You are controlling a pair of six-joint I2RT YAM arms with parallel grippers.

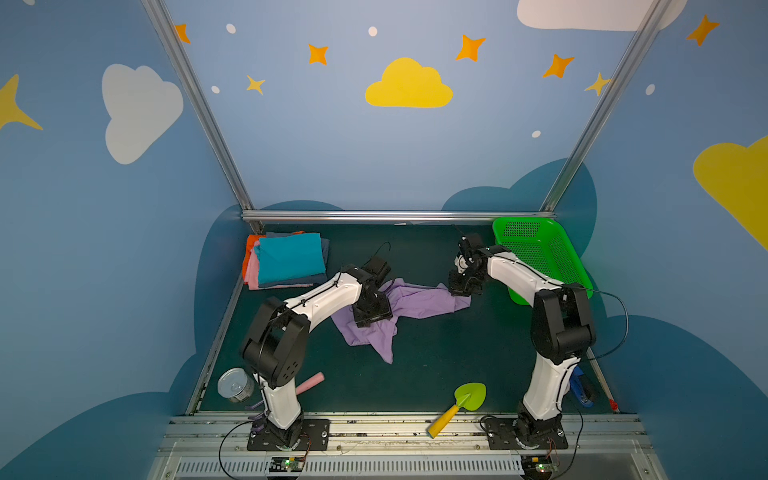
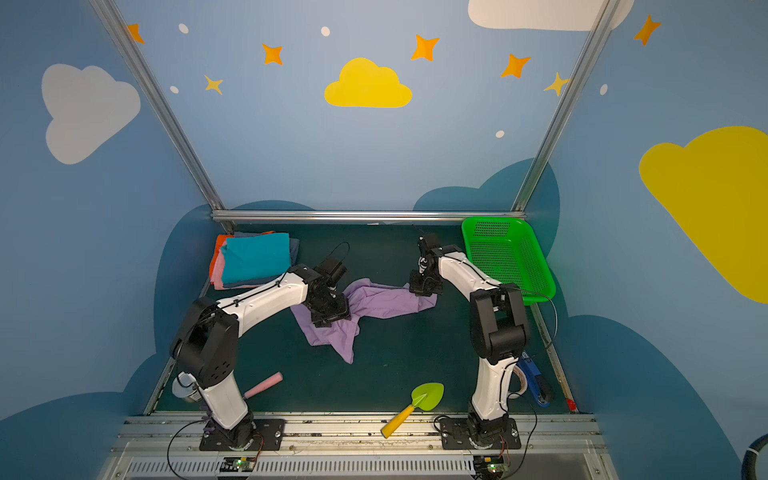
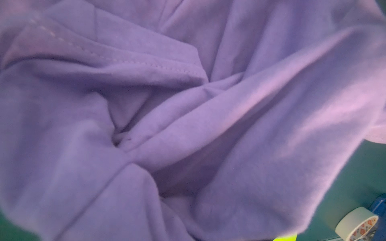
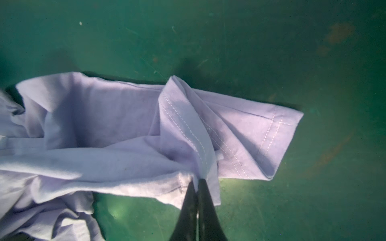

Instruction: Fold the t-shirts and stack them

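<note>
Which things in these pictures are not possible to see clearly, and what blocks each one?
- left gripper: its fingers are hidden under its own wrist in both top views; the left wrist view shows mostly cloth.
- lavender t-shirt: folds hide much of its surface in every view.
- folded t-shirts under the teal t-shirt: only their edges show.
- tape roll: cut off by the left wrist view's edge.

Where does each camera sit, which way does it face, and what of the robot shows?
Both top views: high behind the robot, looking down at the table; both arms show.
Left wrist: close over the lavender t-shirt; no robot part shows.
Right wrist: above the table, right tool shut on the t-shirt's hem.
Shared: every view shows the lavender t-shirt.
</note>
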